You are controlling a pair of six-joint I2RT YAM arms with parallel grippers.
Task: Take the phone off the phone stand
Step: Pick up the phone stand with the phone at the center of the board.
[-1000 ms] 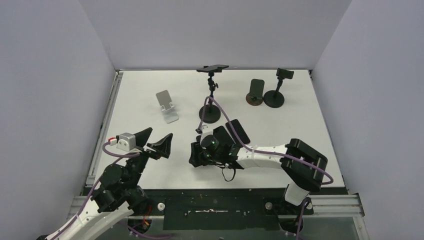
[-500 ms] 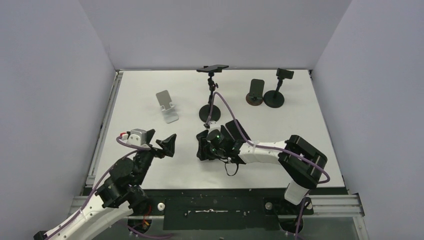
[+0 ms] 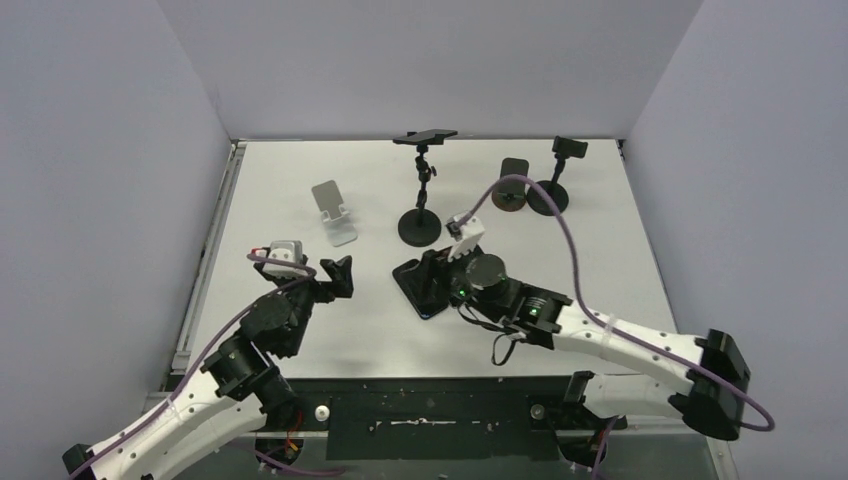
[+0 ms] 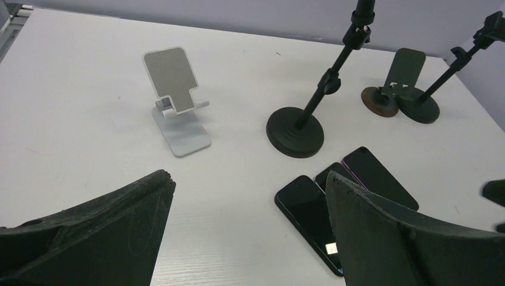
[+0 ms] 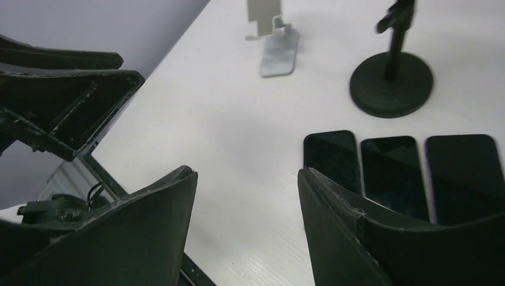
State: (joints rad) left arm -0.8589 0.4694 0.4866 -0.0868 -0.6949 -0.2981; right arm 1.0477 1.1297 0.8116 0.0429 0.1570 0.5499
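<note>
Target phone (image 3: 425, 136) lies flat and level on top of the pole stand (image 3: 420, 226), at the middle of the bench's (image 3: 290, 170) far edge; it is out of both wrist views; looks pinched at mid-length with both ends sticking out, but too small to be sure. Left gripper (image 4: 248, 179) is wide open and empty, over the left-middle of the bench, well apart from that stand. Right gripper (image 5: 245, 174) has its fingers apart too, only bare bench between them; it is raised well above the bench near the middle, just beside three loose phones (image 4: 312, 217) lying flat side by side near the pole stand's base. Silver stand (image 3: 333, 212) is toward the far left, empty; two small dark stands (image 3: 512, 185) are at the far right, no phone on them that I can see. Handling guess: the phone is a stiff thin slab, lightish; its glass faces are smooth, slippery and can crack or scratch; so take it across the long edges at a free end, not on the faces; grip firm, not hard; slide it out of the holder rather than twist. The stand is tall on a small round base, likely top-heavy; a sideways tug could tip it; the other gripper could steady the pole. As I read it, one phone is left to take off and the reach is not yet begun.
</note>
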